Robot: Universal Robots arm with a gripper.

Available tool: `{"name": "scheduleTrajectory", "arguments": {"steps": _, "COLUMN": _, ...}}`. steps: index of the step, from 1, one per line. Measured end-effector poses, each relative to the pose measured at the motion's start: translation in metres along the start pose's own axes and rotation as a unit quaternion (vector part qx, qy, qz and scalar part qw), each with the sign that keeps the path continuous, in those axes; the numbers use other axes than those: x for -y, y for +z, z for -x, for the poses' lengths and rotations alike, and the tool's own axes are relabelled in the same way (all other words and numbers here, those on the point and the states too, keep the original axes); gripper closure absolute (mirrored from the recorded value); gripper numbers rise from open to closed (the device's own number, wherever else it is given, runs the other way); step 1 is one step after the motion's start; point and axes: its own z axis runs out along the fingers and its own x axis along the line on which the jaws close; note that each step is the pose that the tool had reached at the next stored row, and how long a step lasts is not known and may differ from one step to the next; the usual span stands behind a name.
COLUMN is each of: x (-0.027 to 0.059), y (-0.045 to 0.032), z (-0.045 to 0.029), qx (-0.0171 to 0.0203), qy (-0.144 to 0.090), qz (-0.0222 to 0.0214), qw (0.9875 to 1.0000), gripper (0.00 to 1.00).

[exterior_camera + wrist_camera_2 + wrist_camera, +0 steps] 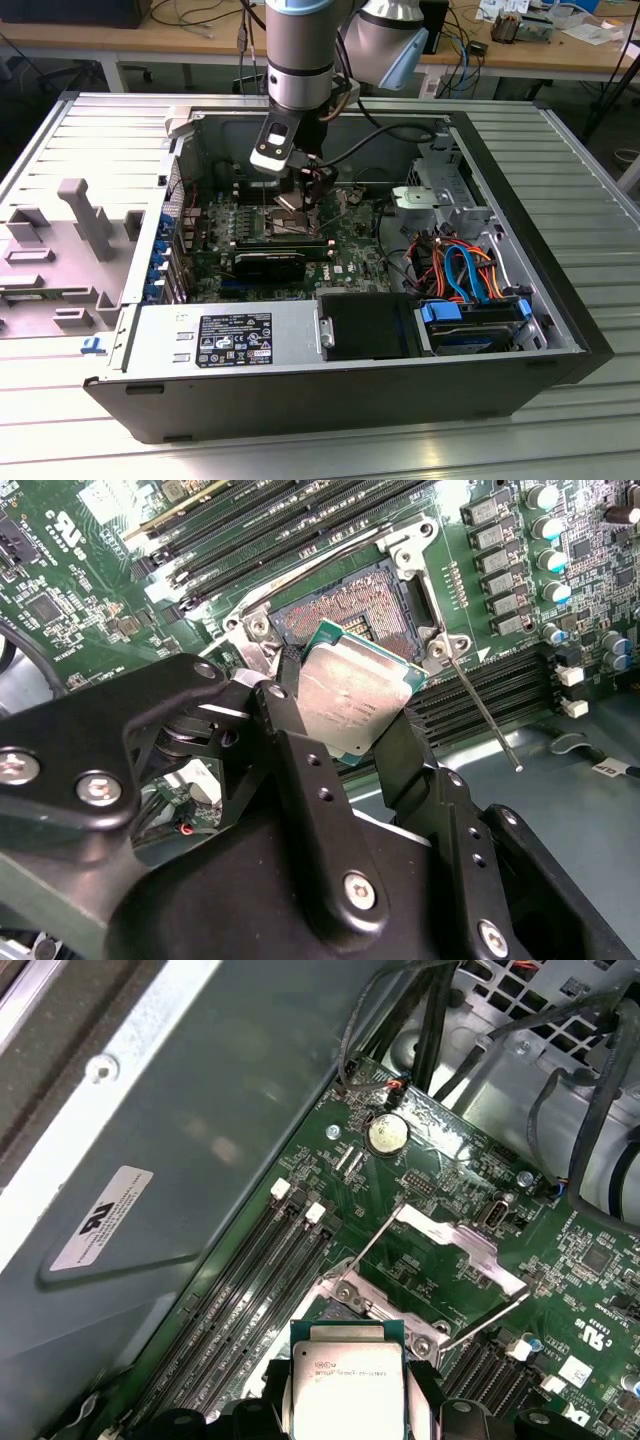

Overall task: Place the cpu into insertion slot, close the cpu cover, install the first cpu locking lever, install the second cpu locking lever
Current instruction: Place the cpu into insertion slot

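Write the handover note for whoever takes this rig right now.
Gripper: jaws shut on the cpu.
The cpu is held close over the insertion slot, not seated.
Cpu cover: swung open, off the slot.
One locking lever: released, standing free.
Done: cpu in the grasp at the slot.
Left: seating the cpu, closing the cover, both levers.
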Motion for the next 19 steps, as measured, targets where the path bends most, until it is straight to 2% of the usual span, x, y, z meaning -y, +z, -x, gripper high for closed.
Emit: {"name": "scheduleTrajectory", "arguments": {"steps": 19, "x": 0.0000, "y": 0.0010, "z": 0.0000, "qx": 0.0003, "qy": 0.016, "qz": 0.0003, "qw": 0.9999, "gripper": 0.46}}
